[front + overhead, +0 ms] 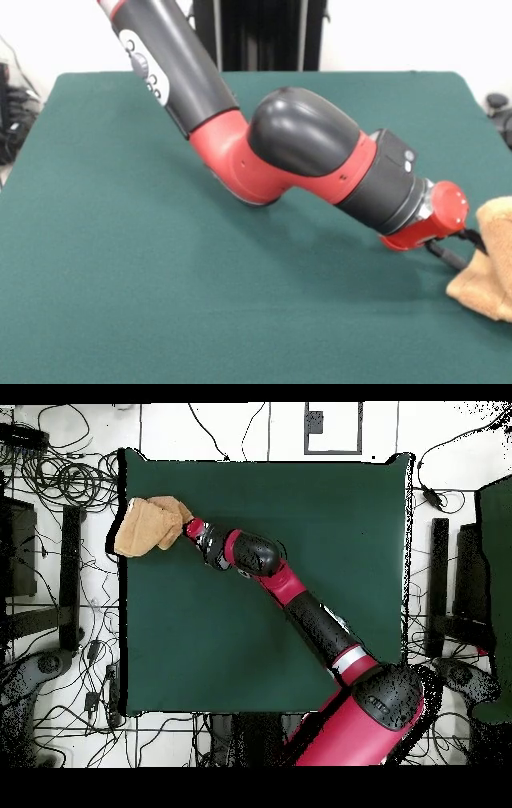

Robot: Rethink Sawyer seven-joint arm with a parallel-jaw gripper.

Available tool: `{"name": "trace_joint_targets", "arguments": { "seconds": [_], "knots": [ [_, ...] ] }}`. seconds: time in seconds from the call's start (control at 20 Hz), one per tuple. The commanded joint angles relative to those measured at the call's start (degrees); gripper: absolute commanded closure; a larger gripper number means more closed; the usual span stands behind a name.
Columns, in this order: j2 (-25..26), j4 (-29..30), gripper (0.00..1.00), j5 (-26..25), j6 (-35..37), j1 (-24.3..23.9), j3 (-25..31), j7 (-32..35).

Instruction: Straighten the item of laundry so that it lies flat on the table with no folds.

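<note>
The tan-orange towel [490,272] lies bunched and folded at the right edge of the dark green table [160,280] in the front view. In the overhead view the towel [146,529] sits at the table's [200,634] far left corner and partly hangs past the edge. My gripper [472,240] reaches low across the table and its dark fingers go into the towel's near edge, which is raised there. It looks shut on that edge. In the overhead view the gripper [189,527] meets the towel's right side.
My red and black arm [304,152] stretches low and diagonally over the middle of the table. Cables and stands lie on the floor around the table [60,479]. The towel is right at the table's edge.
</note>
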Motion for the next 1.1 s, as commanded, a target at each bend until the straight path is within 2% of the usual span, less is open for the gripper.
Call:
{"name": "trace_joint_targets", "arguments": {
  "seconds": [0.05, 0.25, 0.5, 0.8, 1.1],
  "knots": [
    [0.66, 4.30, 1.00, -1.29, -1.20, 0.83, -1.99, 1.31],
    [-0.92, 5.80, 1.00, -1.47, -3.49, 0.96, -3.50, 4.48],
    [-2.10, 6.65, 1.00, -1.84, -4.76, 1.07, -4.42, 5.32],
    [-2.59, 5.15, 1.00, -0.91, -5.22, 1.69, -4.17, 4.98],
    [-0.36, 5.15, 1.00, -1.27, -6.45, 0.58, -1.47, 2.47]
  ]
}}
